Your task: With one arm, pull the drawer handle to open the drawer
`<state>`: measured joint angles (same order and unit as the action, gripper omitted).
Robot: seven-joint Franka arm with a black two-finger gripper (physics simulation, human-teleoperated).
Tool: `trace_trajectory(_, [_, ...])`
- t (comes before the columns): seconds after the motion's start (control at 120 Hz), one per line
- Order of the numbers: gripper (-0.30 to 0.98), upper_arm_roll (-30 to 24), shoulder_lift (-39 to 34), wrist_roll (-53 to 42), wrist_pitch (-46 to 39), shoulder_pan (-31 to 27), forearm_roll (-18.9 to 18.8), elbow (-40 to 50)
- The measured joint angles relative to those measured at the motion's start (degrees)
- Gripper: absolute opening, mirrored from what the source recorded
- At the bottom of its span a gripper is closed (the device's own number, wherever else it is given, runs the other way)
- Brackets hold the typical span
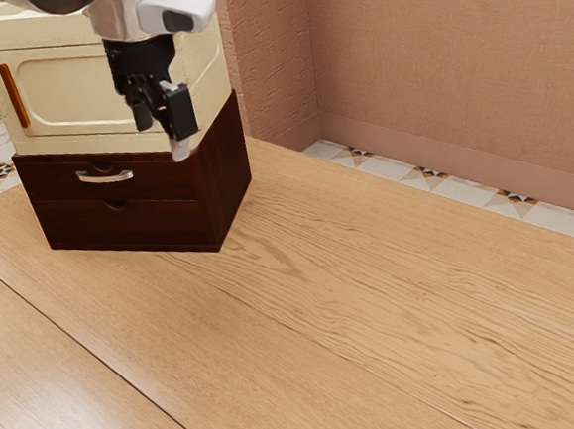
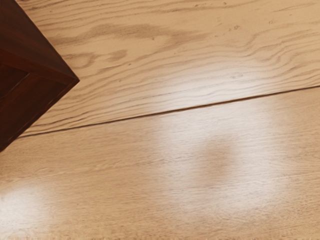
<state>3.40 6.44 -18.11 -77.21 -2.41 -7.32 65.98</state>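
Up near the cream cabinet (image 1: 63, 88), the end effector (image 1: 162, 137) is just hanging there released, fingers spread apart. Silver handle (image 1: 119, 177) is on the front of the shut top drawer (image 1: 165, 187), in the dark wooden box (image 1: 227, 175) sitting on the tabletop (image 1: 360, 300).

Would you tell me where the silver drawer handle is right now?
The silver drawer handle is at the exterior view's left, on the upper drawer of the dark wooden cabinet, just below the cream cabinet.
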Motion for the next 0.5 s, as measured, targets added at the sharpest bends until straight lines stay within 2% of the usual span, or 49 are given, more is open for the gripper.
trace_trajectory(0.258, [0.69, -0.05, 1.98, 2.56, 0.88, -0.43, -0.13, 0.89])
trace_trajectory(0.317, [0.69, -0.06, 1.49, 2.94, 1.06, -0.90, 0.98, 2.90])
trace_trajectory(0.392, [0.69, 0.21, -4.96, 3.73, 1.16, -1.86, 2.60, 11.60])
trace_trajectory(0.5, [0.69, -0.10, -16.03, 5.97, 0.62, -2.08, 1.10, 24.12])
